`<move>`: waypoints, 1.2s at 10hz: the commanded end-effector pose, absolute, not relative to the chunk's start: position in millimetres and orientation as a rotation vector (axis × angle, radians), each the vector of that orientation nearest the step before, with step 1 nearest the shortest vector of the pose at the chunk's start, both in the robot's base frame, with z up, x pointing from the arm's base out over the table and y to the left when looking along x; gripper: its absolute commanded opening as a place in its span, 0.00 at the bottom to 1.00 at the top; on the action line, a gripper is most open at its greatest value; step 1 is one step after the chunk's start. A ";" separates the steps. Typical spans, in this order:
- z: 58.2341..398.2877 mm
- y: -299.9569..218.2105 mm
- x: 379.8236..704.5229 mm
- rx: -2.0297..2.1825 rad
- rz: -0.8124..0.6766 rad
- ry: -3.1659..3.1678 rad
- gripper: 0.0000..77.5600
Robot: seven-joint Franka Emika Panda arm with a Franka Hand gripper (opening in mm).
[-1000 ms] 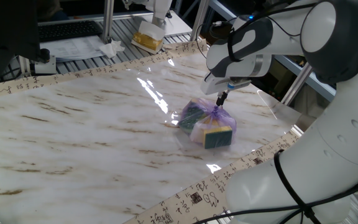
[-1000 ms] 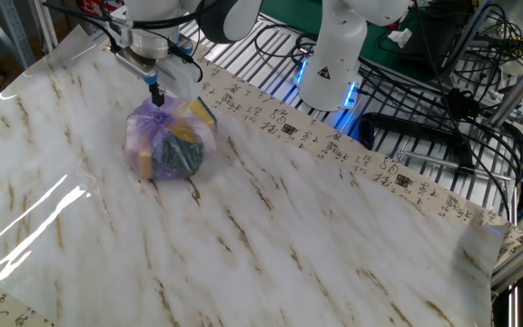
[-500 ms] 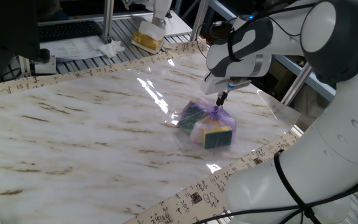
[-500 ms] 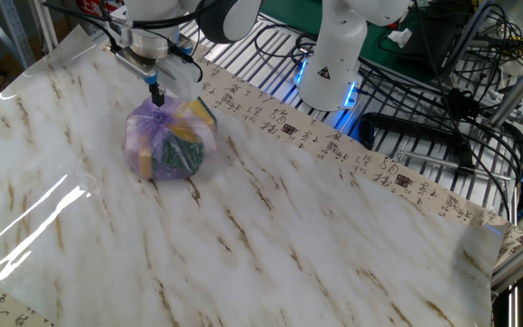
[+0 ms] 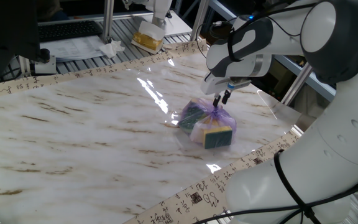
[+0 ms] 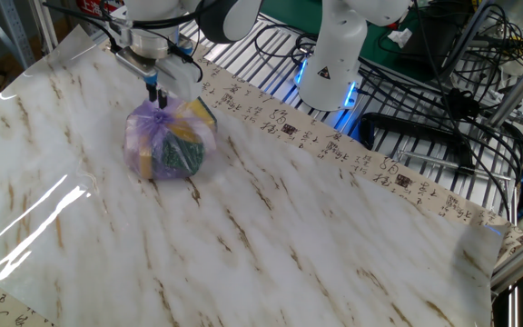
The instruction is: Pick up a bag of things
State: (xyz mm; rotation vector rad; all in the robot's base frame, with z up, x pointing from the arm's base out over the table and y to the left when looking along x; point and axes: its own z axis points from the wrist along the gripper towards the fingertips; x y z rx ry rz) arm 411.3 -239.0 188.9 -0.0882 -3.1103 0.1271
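The bag of things [image 5: 207, 124] is a small purple-tinted plastic bag, knotted at the top, lying on the marble table [image 5: 73, 124]. Green-and-yellow sponge blocks show through it. In one fixed view the bag [image 6: 166, 141] lies near the table's far edge, on the left. My gripper [image 5: 221, 98] points down right above the knot, with its two fingers slightly parted. It also shows in the other fixed view [image 6: 156, 94]. The fingertips are level with the knot's top, and I cannot tell whether they touch it.
A yellowish block in clear wrap [image 5: 148, 38] and crumpled white paper [image 5: 110, 48] lie beyond the table's far edge, near a black keyboard [image 5: 67, 30]. The arm's white base [image 6: 334, 54] and cables [image 6: 443, 82] stand behind the patterned border strip [image 6: 334, 145].
The gripper's fingers have parted slightly above the knot; before, they were together. The bag and the arm have not moved.
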 end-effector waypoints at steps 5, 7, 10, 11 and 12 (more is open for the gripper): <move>190.0 -239.6 411.9 -0.089 0.129 -3.113 1.00; 190.0 -239.6 411.9 -0.089 0.129 -3.113 1.00; 166.2 -234.0 418.5 -0.102 0.058 -3.129 1.00; 164.3 -233.6 418.9 -0.104 0.057 -3.135 1.00; 163.6 -233.4 419.1 -0.105 0.056 -3.137 1.00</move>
